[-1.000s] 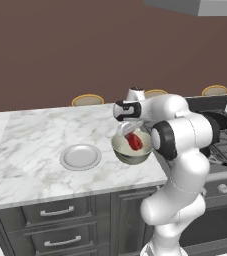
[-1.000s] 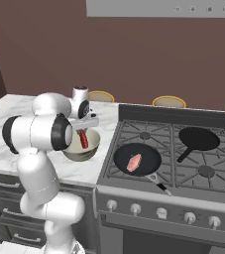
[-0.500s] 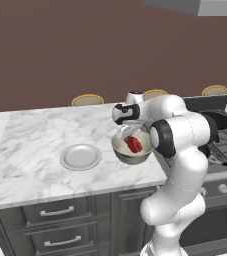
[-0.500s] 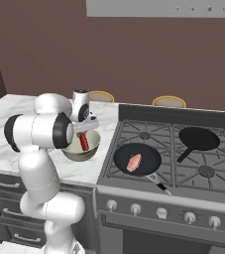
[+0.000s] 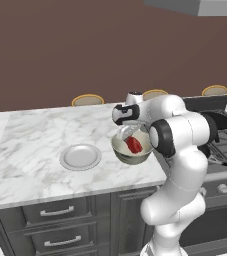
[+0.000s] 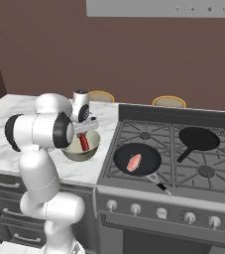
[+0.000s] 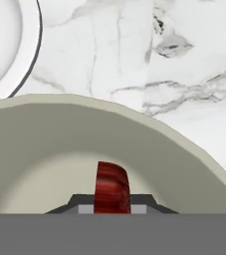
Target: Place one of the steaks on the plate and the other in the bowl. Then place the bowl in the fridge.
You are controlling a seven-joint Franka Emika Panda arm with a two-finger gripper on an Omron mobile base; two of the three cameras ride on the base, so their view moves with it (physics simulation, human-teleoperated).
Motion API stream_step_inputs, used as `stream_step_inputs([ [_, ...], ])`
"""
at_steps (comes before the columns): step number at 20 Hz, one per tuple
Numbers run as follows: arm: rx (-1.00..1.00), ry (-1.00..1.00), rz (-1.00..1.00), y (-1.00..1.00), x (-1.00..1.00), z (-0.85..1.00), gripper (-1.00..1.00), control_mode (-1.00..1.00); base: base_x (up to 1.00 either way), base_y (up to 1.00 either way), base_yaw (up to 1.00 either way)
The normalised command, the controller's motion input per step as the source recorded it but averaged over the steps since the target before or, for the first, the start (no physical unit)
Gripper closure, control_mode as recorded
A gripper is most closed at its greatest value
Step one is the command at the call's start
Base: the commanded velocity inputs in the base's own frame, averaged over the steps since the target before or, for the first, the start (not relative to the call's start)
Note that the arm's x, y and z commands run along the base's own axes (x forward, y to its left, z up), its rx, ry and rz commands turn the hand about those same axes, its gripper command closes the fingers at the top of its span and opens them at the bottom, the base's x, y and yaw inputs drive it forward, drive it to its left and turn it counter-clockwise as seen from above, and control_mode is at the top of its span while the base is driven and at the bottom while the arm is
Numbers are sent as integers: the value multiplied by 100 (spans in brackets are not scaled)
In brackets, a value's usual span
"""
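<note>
The gripper (image 5: 131, 136) is pinched nearly shut on the red steak (image 5: 133, 144), held on edge and hanging at a slant, its long axis tilted, low inside the bowl (image 5: 119, 148) at mid-frame. The arm is folded over, hand pointing down. The plate (image 5: 80, 156) lies left, bare; the pink steak (image 6: 134, 161) sits in a pan (image 6: 150, 155).

White rounded arm (image 5: 177, 150), dark joint discs, glossy segments.
</note>
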Motion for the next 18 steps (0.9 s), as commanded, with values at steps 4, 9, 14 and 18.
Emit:
stream_step_inputs([
  [4,1,0,4,0,0,-7,-100,-100,0,0,0],
  [9,0,0,3,0,0,-1,-100,-100,0,0,0],
  [14,0,0,0,0,0,1,-100,-100,0,0,0],
  [18,0,-19,0,-10,-46,42,-100,-100,0,0,0],
])
